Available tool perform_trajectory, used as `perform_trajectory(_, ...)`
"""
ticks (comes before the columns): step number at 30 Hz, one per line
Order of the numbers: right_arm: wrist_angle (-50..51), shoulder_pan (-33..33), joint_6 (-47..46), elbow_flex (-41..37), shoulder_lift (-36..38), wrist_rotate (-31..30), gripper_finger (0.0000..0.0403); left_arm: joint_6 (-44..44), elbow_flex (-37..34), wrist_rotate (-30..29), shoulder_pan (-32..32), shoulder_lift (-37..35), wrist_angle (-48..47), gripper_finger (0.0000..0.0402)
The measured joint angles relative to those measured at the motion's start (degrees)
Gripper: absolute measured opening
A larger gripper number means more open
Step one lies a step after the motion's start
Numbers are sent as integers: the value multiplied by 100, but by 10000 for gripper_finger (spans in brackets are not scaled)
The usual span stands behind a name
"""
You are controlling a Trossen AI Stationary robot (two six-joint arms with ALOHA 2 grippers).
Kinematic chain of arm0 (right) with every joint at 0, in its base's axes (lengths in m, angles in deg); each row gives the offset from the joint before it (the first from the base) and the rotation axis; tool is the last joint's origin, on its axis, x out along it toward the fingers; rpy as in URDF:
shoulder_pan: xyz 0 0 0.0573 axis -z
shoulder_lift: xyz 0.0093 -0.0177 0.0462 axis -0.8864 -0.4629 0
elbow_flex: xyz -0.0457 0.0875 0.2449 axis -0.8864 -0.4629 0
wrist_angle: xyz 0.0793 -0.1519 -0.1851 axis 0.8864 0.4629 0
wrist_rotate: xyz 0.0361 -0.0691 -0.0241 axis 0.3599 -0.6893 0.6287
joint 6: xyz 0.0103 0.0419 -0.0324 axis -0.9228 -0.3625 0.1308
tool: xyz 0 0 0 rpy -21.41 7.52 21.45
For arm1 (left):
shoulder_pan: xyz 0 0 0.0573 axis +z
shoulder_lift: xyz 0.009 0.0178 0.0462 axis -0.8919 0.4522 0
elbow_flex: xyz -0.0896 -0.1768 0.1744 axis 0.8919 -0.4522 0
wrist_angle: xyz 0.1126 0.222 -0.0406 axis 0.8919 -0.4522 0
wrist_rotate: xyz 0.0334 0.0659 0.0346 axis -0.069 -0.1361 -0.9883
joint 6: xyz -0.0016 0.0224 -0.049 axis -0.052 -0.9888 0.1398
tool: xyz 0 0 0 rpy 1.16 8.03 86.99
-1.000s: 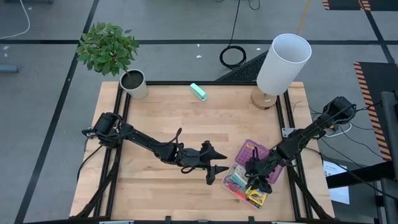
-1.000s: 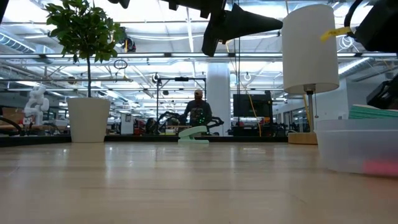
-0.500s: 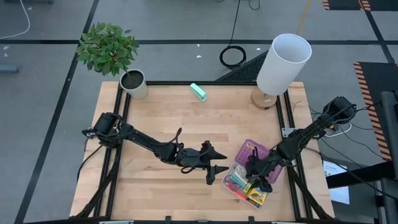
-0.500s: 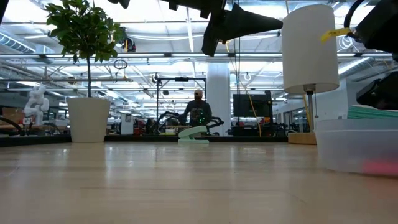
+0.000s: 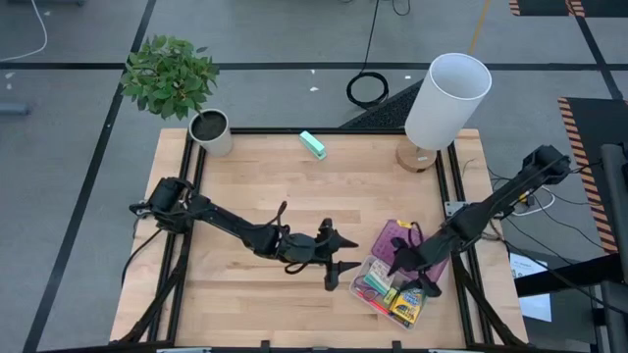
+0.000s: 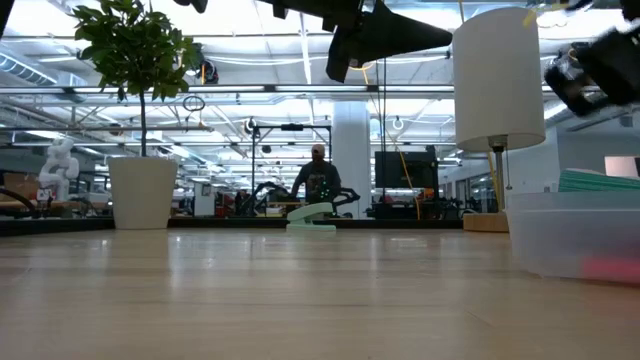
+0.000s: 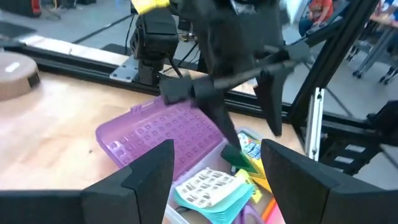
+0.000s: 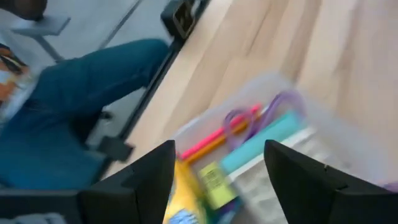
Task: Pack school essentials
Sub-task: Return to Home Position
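Observation:
A clear plastic box (image 5: 378, 289) with its purple lid (image 5: 400, 238) swung open stands at the table's near right. In it lie a green-yellow crayon box (image 8: 186, 199), purple-handled scissors (image 8: 273, 109), a pink-red pen (image 8: 214, 140) and a teal pad (image 7: 208, 190). My right gripper (image 5: 414, 275) hovers open above the box with nothing between its fingers. My left gripper (image 5: 341, 263) hangs open just left of the box, clear of the table, pointing at it.
A teal stapler lies near the far edge. A white lamp (image 5: 446, 98) stands at the far right corner, a potted plant (image 5: 209, 130) at the far left corner. Bare wood spreads across the table's middle and left (image 5: 255, 186).
My right gripper has risen from the box and drawn a little toward the table's right edge, staying open. The things in the box lie as before.

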Motion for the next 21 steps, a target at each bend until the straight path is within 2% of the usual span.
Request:
perform_trajectory(3,123,0,954,0,427,-423,224,-391,-11,114,76,-141,-41,241)
perform_trajectory(6,284,0,1891,0,811,-1127,192,-751,-9,103,170,-392,-254,230)
perform_trajectory(10,394,10,2769,0,1246,-2231,139,-1185,-7,-205,285,-741,-823,188)
perform_trajectory(12,467,42,2986,0,1454,-2573,114,-1298,-5,-347,362,-894,-1053,160)
perform_trajectory(16,684,162,3225,0,1831,-2636,70,-1348,-5,-575,472,-1156,-1572,106)
perform_trajectory(21,778,312,3393,-43,2224,-2634,27,-1604,-5,-584,549,-1230,-1905,48)
